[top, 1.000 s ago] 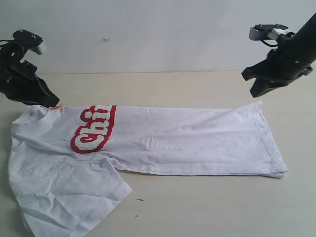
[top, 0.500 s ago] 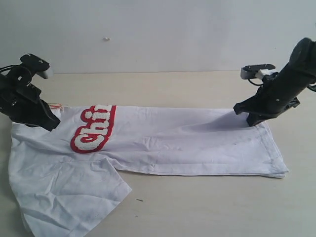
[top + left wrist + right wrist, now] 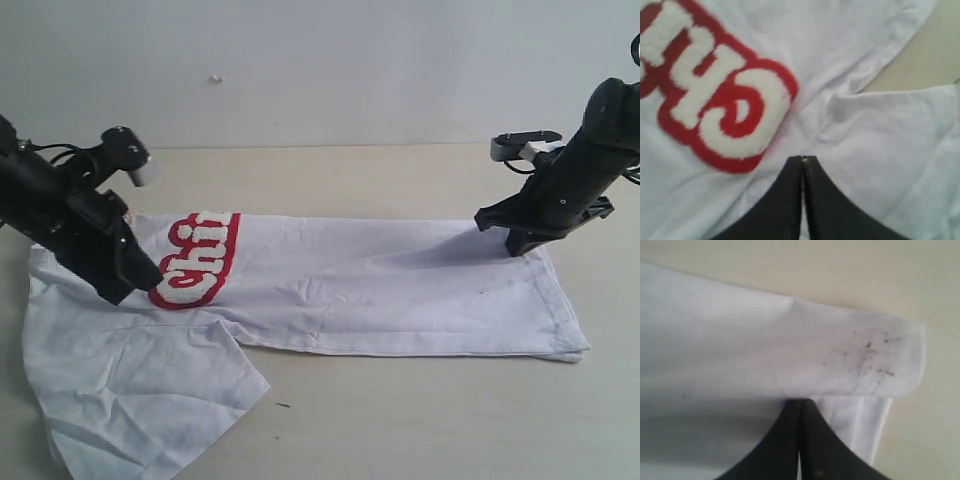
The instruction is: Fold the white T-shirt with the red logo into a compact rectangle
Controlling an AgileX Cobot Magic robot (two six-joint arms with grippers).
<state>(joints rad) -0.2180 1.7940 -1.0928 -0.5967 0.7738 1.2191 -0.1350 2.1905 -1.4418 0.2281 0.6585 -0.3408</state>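
T-shirt (image 3: pixel 380 290), white, lies flat on the bench (image 3: pixel 420 420) as a long band across mid frame of the ext view, already doubled lengthwise, w/ a loose sleeve-side flap (image 3: pixel 140 390) spilling to lower left. Red logo (image 3: pixel 195 262) sits left of centre on the band, partly tucked under the fold, so only its first letters show. Left gripper (image 3: pixel 132 288) is above the cloth just left of the logo, jaws pressed together; no fabric seen between them in its wrist view. Right gripper (image 3: pixel 515 245) is down at the upper right corner, by the hem (image 3: pixel 875 365), jaws also pressed together, nothing visibly nipped. Step looks like setting up the next fold. To do it well, prob: spread the jaws first, nip all layers at each end, lift low, move both arms together, keep the cloth taut so the crease runs straight, and bring the flap in so no edge sticks out. Count: 1 T-shirt, 1 logo, 2 grippers, 1 bench.
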